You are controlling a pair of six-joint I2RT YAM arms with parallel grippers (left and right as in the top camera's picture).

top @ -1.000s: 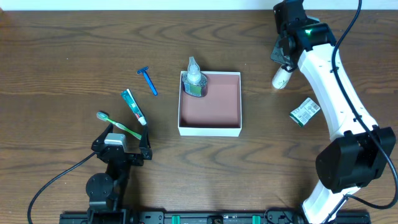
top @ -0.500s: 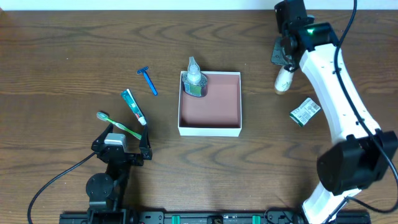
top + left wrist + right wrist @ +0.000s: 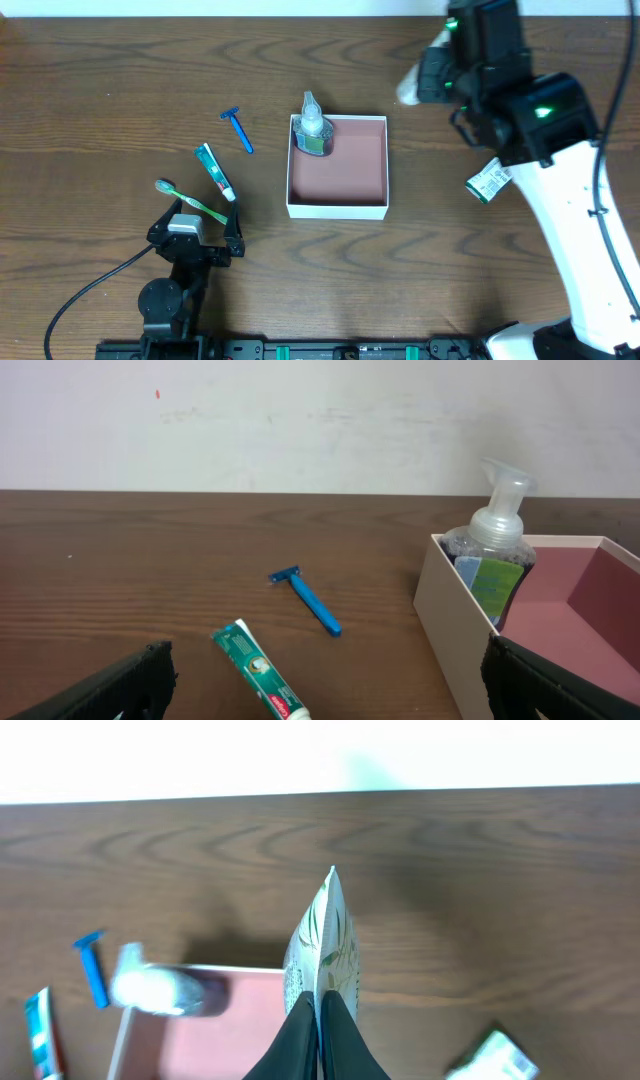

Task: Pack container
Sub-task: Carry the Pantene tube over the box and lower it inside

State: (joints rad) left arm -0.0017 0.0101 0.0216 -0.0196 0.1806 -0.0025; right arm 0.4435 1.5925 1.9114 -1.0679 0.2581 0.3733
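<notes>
The container (image 3: 337, 207) is a square white-walled box with a reddish-brown inside, at the table's middle; it also shows in the left wrist view (image 3: 455, 622) and the right wrist view (image 3: 225, 1025). A clear pump bottle (image 3: 312, 125) stands in its back left corner. My right gripper (image 3: 432, 78) is raised above the table, right of and behind the container, shut on a white tube with a green leaf print (image 3: 408, 88) (image 3: 325, 940). My left gripper (image 3: 195, 238) is open and empty at the front left, near the toothbrush (image 3: 190, 201).
A green toothpaste tube (image 3: 214, 170) and a blue razor (image 3: 237, 130) lie left of the container. A small green-and-white packet (image 3: 488, 181) lies to its right, partly under my right arm. The table's back edge meets a white wall.
My right gripper has lifted the white tube off the table to the container's right and carried it up and to the left. The left arm has not moved.
</notes>
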